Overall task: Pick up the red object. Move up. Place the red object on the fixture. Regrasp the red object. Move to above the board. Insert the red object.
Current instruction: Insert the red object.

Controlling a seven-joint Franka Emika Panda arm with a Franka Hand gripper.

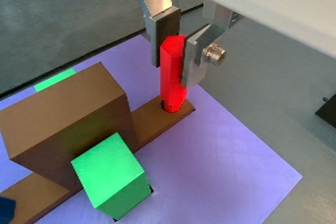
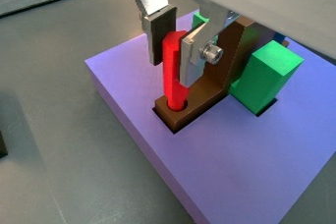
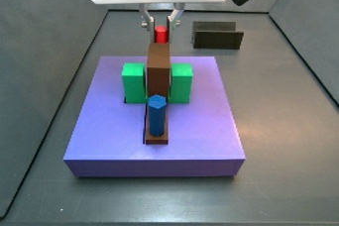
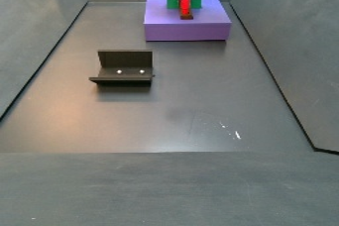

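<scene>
The board (image 3: 199,131) lay at the far end of the floor (image 4: 172,111), well apart from the fixture (image 4: 123,68), which stood empty. We judged this fitting, since the regrasp step looked finished and only the insertion was left.

On the board stood a tall brown block (image 1: 66,120) with green blocks (image 3: 134,81) on either side, and a blue peg (image 3: 157,114) upright in a brown strip.

The gripper (image 1: 180,39) hung over the far end of that strip. Its jaws stood on both sides of the red peg (image 1: 172,71); the pads pressed it and held it.

The red peg stood upright with its lower end already in the slot (image 2: 176,112) of the strip, probably held vertical so it could slide straight down.

We could read no label or writing anywhere.
</scene>
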